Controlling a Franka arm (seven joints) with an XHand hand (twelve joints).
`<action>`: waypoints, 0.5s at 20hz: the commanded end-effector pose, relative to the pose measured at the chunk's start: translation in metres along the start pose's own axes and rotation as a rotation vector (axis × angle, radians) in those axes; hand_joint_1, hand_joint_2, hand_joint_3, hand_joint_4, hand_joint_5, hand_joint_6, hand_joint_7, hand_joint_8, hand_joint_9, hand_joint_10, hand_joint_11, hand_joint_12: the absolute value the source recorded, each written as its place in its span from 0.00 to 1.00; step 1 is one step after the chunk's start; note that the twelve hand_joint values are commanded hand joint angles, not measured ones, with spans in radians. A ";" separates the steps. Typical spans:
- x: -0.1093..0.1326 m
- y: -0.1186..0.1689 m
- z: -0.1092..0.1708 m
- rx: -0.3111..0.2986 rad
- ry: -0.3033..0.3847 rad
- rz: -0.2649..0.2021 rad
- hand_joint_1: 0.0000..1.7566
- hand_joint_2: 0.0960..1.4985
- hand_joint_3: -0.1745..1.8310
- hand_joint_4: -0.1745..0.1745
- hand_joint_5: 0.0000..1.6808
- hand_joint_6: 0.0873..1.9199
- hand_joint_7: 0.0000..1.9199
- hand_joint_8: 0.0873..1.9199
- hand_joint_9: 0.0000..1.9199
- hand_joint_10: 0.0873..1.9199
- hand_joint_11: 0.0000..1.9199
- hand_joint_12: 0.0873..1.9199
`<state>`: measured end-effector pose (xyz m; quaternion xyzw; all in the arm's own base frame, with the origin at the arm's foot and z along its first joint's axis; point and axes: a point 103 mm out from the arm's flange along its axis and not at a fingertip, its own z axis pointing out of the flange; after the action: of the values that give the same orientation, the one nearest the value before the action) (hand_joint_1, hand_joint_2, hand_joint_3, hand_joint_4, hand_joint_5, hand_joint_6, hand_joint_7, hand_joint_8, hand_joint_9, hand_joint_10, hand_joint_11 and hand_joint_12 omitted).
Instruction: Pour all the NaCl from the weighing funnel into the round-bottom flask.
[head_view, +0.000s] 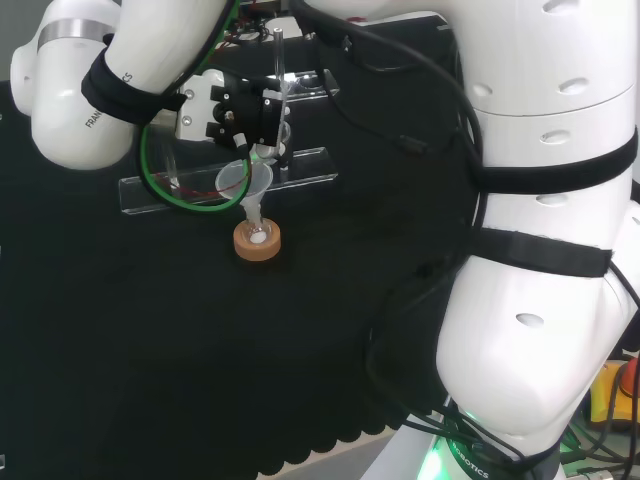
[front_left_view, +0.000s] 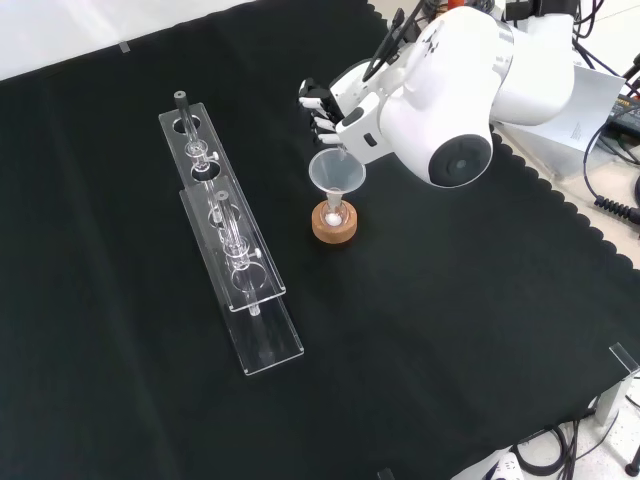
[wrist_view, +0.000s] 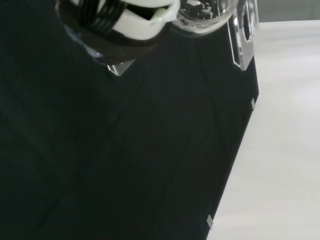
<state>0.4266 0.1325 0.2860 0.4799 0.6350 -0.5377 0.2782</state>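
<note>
Over the cork ring (front_left_view: 333, 228) mid-surface, the round-bottom flask (front_left_view: 332, 213) carries a clear funnel (front_left_view: 336, 172); the robot hand (head_view: 243, 112), fingers curled round the weighing funnel (head_view: 268, 150), tips it there; best to tilt slowly, spout kept centred.

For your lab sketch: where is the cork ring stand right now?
In the front view the cork ring sits on the black cloth near the middle, right of the clear racks, under the funnel and just below the hand.
</note>
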 end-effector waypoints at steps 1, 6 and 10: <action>0.002 0.000 -0.003 -0.001 -0.022 0.003 0.72 0.61 0.13 0.69 0.71 0.33 0.70 0.17 0.74 0.00 0.57 0.42; 0.002 0.000 -0.005 0.001 -0.037 0.006 0.72 0.61 0.13 0.69 0.71 0.33 0.70 0.17 0.74 0.00 0.57 0.42; 0.003 0.001 -0.005 0.003 -0.045 0.008 0.72 0.61 0.13 0.69 0.71 0.33 0.70 0.17 0.74 0.00 0.57 0.42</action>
<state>0.4268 0.1376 0.2848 0.4715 0.6272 -0.5470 0.2918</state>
